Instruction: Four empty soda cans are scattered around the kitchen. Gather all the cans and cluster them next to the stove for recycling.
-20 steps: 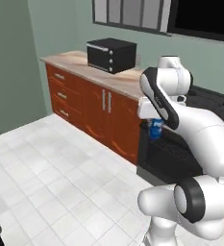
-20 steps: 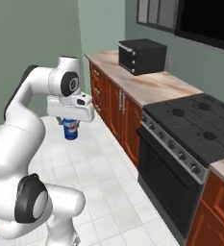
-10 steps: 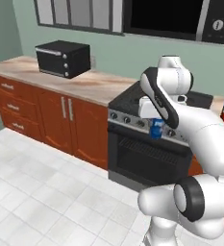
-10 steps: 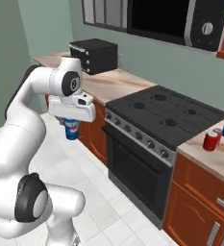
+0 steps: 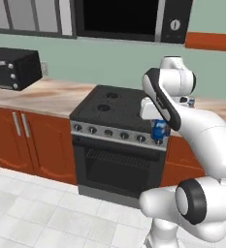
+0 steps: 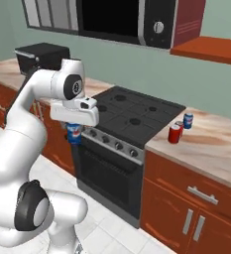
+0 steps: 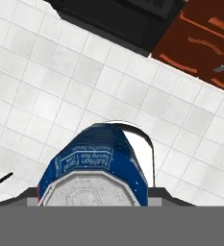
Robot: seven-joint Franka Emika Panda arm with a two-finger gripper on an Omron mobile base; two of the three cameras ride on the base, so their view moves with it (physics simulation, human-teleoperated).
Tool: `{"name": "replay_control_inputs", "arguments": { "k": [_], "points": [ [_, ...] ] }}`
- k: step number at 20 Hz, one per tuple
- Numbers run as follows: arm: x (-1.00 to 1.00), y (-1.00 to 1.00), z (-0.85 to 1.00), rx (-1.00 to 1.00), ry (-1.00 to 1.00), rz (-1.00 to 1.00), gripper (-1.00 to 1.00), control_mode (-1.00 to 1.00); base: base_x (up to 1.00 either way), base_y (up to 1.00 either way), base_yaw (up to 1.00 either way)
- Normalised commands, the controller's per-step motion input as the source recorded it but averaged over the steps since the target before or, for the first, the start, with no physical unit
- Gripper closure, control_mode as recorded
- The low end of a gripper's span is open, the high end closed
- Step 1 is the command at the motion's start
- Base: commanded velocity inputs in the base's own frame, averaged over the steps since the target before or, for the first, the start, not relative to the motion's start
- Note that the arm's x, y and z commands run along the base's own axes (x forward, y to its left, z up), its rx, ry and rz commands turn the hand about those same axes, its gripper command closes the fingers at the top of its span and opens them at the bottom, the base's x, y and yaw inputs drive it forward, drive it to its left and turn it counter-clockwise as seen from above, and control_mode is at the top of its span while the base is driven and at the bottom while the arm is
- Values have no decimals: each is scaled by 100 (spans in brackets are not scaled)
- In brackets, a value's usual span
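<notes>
My gripper (image 6: pixel 74 127) is shut on a blue soda can (image 6: pixel 74 134) and holds it upright in the air, in front of the stove. From the left base view the held can (image 5: pixel 158 131) hangs under the hand (image 5: pixel 153 109) at the stove's (image 5: pixel 112 102) front right corner. Looking along the hand, the can (image 7: pixel 94 168) sits close up over the white floor tiles. Two red soda cans (image 6: pixel 174 134) and another blue one (image 6: pixel 188 120) stand together on the counter just right of the stove.
A black countertop oven (image 6: pixel 41 55) sits on the beige counter (image 5: pixel 41 94) left of the stove. A built-in microwave (image 5: pixel 129 19) hangs above the burners. Reddish-brown cabinets (image 6: pixel 186 203) flank the oven door (image 5: pixel 117 164). White tiled floor (image 5: pixel 32 213) lies in front.
The whole picture has shifted: the base has turned to the right, so the stove now sits in front. The blue can stays held in the shut gripper.
</notes>
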Motion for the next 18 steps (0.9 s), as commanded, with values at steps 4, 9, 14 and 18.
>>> {"name": "replay_control_inputs", "arguments": {
  "k": [4,9,14,18],
  "points": [
    [0,0,0,0,0,0,100,100,62,0,-37],
    [0,0,0,0,0,0,100,100,67,17,-30],
    [0,0,0,0,0,0,100,100,43,6,-30],
    [0,0,0,0,0,0,100,100,25,-5,-32]
  ]
}}
